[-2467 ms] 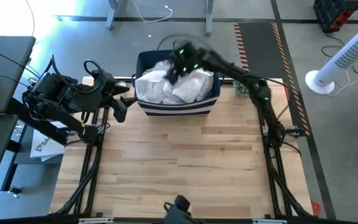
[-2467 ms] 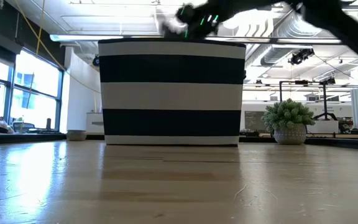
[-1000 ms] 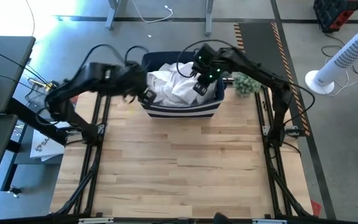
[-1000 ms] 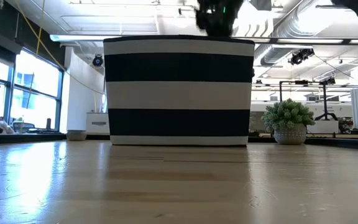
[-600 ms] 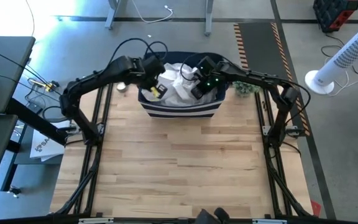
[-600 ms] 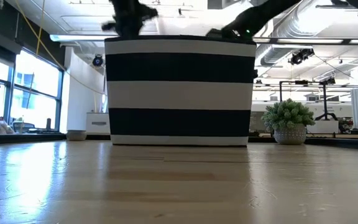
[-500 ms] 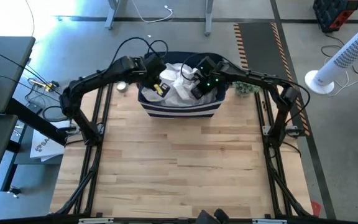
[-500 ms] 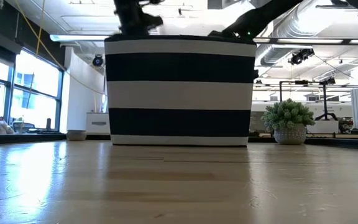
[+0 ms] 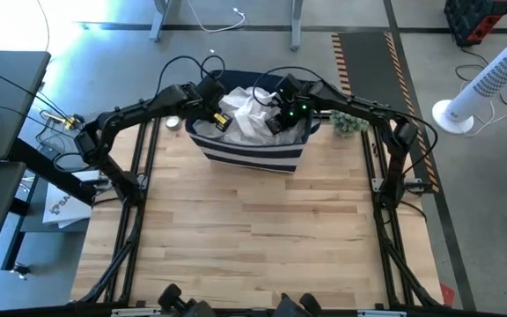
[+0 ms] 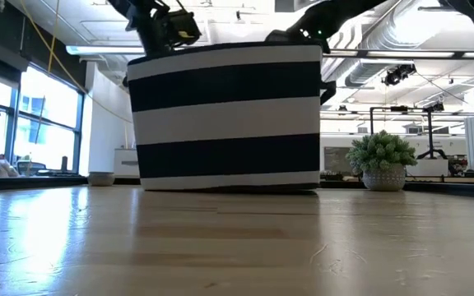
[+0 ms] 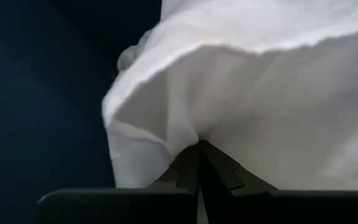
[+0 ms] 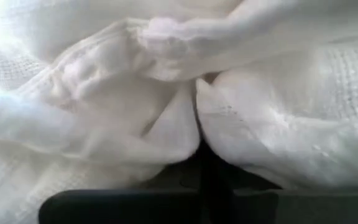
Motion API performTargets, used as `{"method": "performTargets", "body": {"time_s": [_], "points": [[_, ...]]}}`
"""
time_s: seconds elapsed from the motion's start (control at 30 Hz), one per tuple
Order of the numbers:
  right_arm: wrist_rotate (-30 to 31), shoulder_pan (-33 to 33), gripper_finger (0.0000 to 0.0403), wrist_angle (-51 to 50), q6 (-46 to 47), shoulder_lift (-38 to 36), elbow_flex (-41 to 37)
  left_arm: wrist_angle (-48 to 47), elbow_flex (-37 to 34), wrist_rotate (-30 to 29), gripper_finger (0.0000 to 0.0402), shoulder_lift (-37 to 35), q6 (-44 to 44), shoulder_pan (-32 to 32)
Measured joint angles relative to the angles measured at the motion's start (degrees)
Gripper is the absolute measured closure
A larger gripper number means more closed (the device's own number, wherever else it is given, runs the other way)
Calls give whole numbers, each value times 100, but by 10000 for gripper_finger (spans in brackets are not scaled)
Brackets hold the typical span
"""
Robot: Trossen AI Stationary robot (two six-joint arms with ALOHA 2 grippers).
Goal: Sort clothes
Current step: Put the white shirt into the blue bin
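— Where are the clothes (image 9: 245,116) now?

— I see them piled white inside the striped bin (image 9: 252,157) at the far side of the table (image 9: 262,229). The bin is tilted.

— And your grippers?

— The left gripper (image 9: 217,117) is in the bin's left side, pinched on a white fold. The right gripper (image 9: 274,122) is in the right side, clamped on white cloth too. A small plant (image 9: 349,121) stands just beside the bin.

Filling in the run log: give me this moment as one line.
left gripper: shut on white clothes | right gripper: shut on white clothes | striped bin: tilted | table
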Motion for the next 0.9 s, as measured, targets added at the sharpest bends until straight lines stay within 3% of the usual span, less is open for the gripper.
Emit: {"method": "performTargets", "body": {"time_s": [0.2,0.37,0.53,0.73,0.9], "points": [[-116,39,403,-62,57,-224,0,-247,353,52,401,-424,437,-70],[-65,69,403,124,-196,-738,4,-258,655,428,401,-1158,-148,-310],[-339,55,403,162,-393,-1395,16,250,806,1056,402,-1397,-891,-698],[-423,160,403,184,-1412,-1711,20,604,822,1151,401,-666,-1048,-848],[-408,95,403,258,-1496,-1249,-194,480,832,1156,401,289,-1141,-602]]}}
